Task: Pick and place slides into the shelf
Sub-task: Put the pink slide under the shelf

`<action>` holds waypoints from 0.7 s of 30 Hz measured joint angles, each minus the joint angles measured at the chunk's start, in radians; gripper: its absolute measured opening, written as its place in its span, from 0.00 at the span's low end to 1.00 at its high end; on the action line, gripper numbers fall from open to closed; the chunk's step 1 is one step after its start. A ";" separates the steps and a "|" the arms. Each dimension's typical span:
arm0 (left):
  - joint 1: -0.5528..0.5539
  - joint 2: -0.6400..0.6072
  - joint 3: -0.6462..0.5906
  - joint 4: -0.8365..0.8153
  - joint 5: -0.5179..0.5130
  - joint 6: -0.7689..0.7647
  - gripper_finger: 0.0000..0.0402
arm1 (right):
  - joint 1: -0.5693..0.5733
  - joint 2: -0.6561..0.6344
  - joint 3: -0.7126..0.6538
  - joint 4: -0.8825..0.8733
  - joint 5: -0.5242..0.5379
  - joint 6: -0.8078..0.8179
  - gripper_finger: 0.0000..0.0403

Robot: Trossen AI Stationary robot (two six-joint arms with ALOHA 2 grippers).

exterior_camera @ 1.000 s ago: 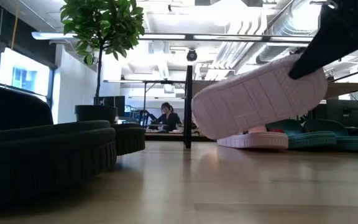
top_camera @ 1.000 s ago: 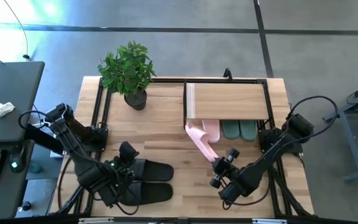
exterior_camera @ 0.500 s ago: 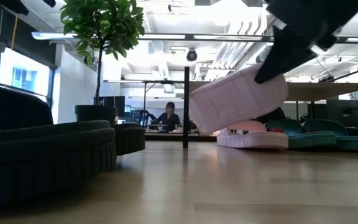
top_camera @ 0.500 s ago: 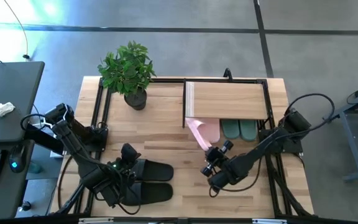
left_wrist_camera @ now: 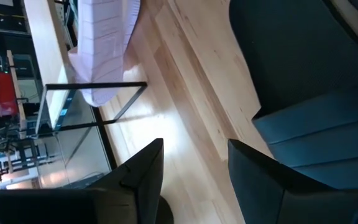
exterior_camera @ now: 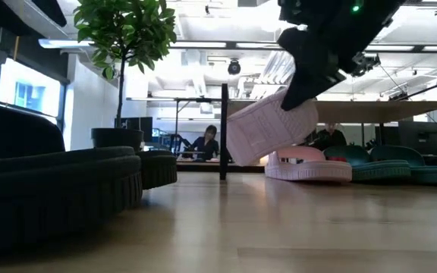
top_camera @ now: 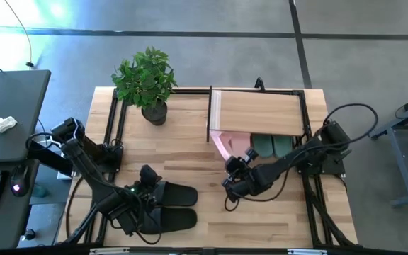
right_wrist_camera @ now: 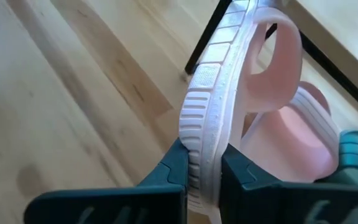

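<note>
Bright, even overhead light with glare on the counter (exterior_camera: 279,227) in the low view; near black slides (exterior_camera: 44,189) there loom blurred and dark.

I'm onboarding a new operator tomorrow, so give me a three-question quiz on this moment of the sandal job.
1. True or false: the right claw is shut on a pale pink rubber slide sandal.
2. Which sandals lie by the left claw? A) dark green B) black C) pale pink
3. Fill in: the dark green rubber sandals sit under the low light-wood plank shelf, beside a second ____ sandal.

Key: 1 true; 2 B, the black rubber sandals; 3 pink.
</note>
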 joint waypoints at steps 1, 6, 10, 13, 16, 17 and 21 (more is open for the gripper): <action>0.000 0.000 -0.007 0.007 0.000 0.000 0.41 | -0.009 0.000 0.000 0.003 -0.005 -0.013 0.04; 0.000 0.000 -0.029 0.039 -0.006 0.003 0.41 | -0.052 0.021 0.000 0.004 -0.020 -0.041 0.04; 0.000 0.000 -0.039 0.055 -0.025 0.003 0.41 | -0.082 0.063 0.000 0.036 -0.035 -0.082 0.04; 0.000 0.000 -0.045 0.060 -0.033 0.003 0.41 | -0.095 0.094 0.000 0.079 -0.035 -0.108 0.04; 0.000 0.000 -0.047 0.071 -0.044 0.003 0.41 | -0.103 0.120 0.000 0.099 -0.032 -0.108 0.04; 0.000 0.000 -0.047 0.074 -0.047 0.003 0.41 | -0.103 0.128 0.000 0.100 -0.028 -0.107 0.04; 0.000 0.000 -0.047 0.075 -0.054 0.005 0.41 | -0.105 0.163 0.001 0.103 -0.024 -0.087 0.04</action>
